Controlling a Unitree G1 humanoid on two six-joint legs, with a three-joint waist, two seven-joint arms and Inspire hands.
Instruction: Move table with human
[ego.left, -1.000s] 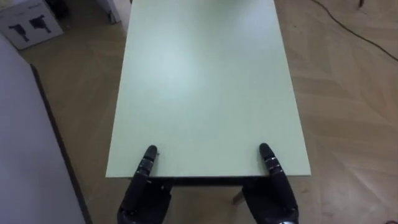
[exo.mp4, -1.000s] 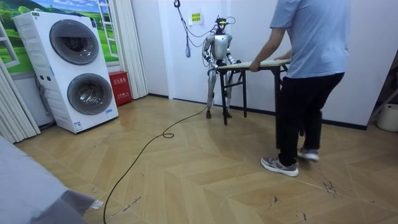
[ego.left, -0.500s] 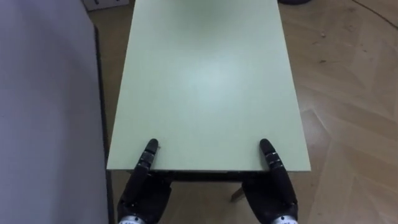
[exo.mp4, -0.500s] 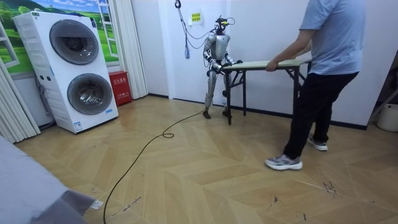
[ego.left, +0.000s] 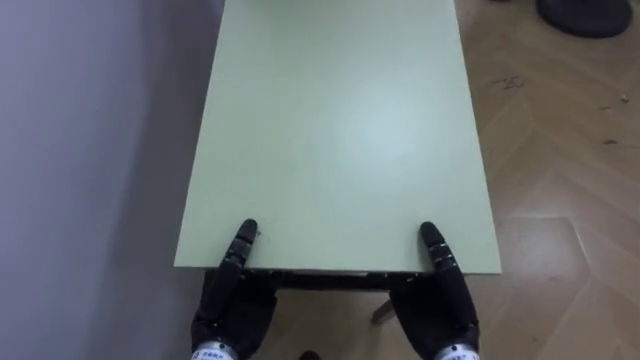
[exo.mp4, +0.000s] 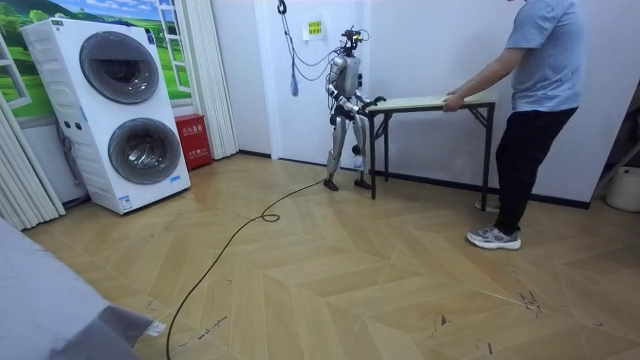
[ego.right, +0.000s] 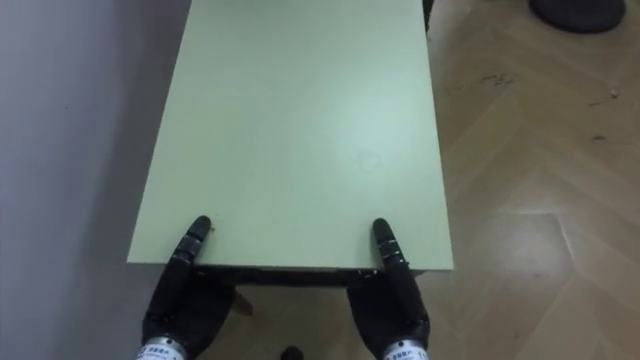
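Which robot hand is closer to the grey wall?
Left. The left hand is at the table's near edge on the side right beside the wall. The right hand is at the same edge's far corner, by the wooden floor.

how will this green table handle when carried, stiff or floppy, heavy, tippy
Probably stiff: the table looks flat and unbent end to end. Likely long and awkward for one carrier: the left robot hand and right robot hand are at one end, a person at the other. Tall thin legs suggest it could tip if pushed.
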